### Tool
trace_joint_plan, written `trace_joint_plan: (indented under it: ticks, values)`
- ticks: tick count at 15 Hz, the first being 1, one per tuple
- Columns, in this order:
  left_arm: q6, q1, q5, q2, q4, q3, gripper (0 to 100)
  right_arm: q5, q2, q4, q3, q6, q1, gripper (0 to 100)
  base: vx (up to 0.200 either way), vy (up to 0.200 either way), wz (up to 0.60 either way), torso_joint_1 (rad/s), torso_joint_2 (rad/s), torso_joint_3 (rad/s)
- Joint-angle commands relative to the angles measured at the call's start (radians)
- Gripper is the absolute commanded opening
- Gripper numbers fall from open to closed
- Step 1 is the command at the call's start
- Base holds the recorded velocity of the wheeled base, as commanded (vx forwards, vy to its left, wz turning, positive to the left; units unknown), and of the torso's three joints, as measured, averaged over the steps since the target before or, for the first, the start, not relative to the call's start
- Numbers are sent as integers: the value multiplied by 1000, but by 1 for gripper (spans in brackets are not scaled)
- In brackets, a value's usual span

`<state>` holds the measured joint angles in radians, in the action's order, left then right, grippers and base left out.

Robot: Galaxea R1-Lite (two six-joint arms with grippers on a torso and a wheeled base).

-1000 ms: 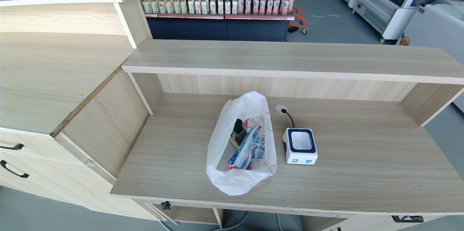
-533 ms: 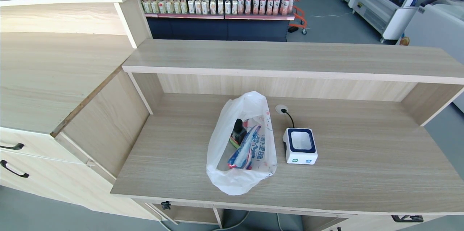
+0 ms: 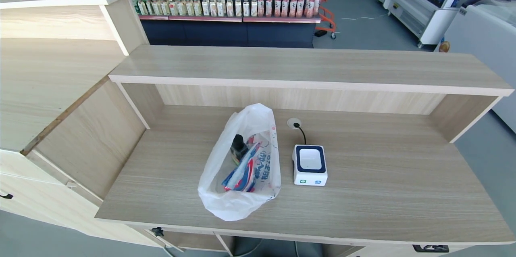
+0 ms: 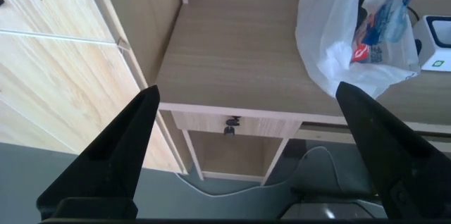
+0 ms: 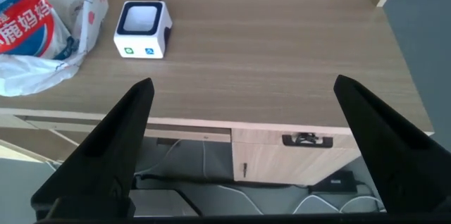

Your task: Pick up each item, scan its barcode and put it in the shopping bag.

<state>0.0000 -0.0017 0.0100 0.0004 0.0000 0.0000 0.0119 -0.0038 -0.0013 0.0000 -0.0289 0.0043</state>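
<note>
A white plastic shopping bag (image 3: 238, 196) lies open on the wooden counter (image 3: 403, 176), holding a dark bottle (image 3: 238, 146) and a blue-and-red packet (image 3: 243, 170). Just right of it sits the white barcode scanner (image 3: 309, 165) with its dark-framed window facing up. In the left wrist view my left gripper (image 4: 250, 160) hangs open off the counter's front edge, with the bag (image 4: 338, 34) beyond it. My right gripper (image 5: 243, 160) is likewise open in front of the counter, nothing between its fingers, the scanner (image 5: 143, 29) and bag (image 5: 42, 48) farther off.
A raised ledge (image 3: 306, 63) runs along the counter's back, and a taller cabinet wall (image 3: 92, 140) closes its left side. The scanner's cable (image 3: 300, 134) runs into a hole in the top. Bare counter stretches right of the scanner. Drawers with a key (image 4: 229, 124) sit below.
The whole head picture has shifted to the left, so the camera moved. Bag, scanner and counter keep their places relative to each other.
</note>
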Motion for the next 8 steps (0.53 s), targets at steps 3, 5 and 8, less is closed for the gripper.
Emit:
trace_joint_plan:
  ticks: [3, 5, 8]
  values:
    - [-3, 0, 2, 0, 0, 0, 100, 0, 4, 0, 0, 0, 0, 100, 0, -133, 0, 2, -2, 0]
    - [2, 0, 1, 0, 0, 0, 100, 0, 4, 0, 0, 0, 0, 100, 0, 0, 0, 0, 0, 0]
    - [2, 0, 1, 0, 0, 0, 100, 0, 4, 0, 0, 0, 2, 100, 67, 0, 0, 2, 1, 2]
